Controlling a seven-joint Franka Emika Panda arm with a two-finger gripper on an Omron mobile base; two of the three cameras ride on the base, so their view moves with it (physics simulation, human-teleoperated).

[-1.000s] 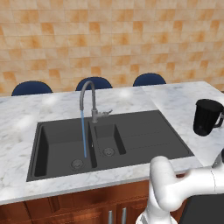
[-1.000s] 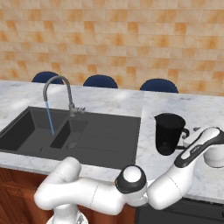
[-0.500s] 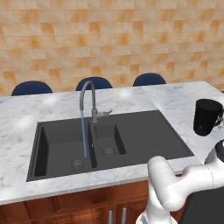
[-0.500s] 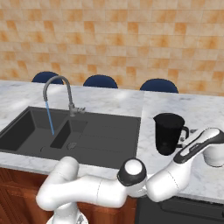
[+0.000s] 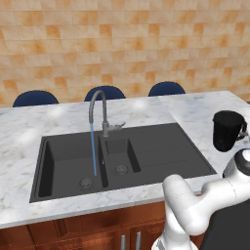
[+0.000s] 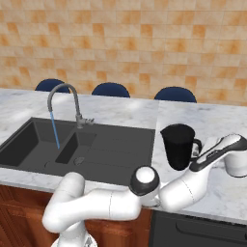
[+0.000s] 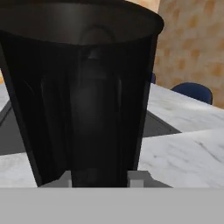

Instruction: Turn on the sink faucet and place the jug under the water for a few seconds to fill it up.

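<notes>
Jug (image 6: 179, 146) stands upright on the marble desk (image 6: 226, 188), at about 3 o'clock from the sink (image 6: 118, 149), handle side turned toward the arm. In the hand view the jug's handle (image 7: 89, 118) sits between the two finger tips, which press against it on either side: the hand (image 7: 99, 180) is pinching the handle. Sink faucet (image 5: 100, 112) rises at the sink's 12 o'clock edge; water (image 5: 93, 149) falls straight into the left basin. Three blue chair backs (image 5: 167, 88) show beyond the desk at 12 o'clock.
</notes>
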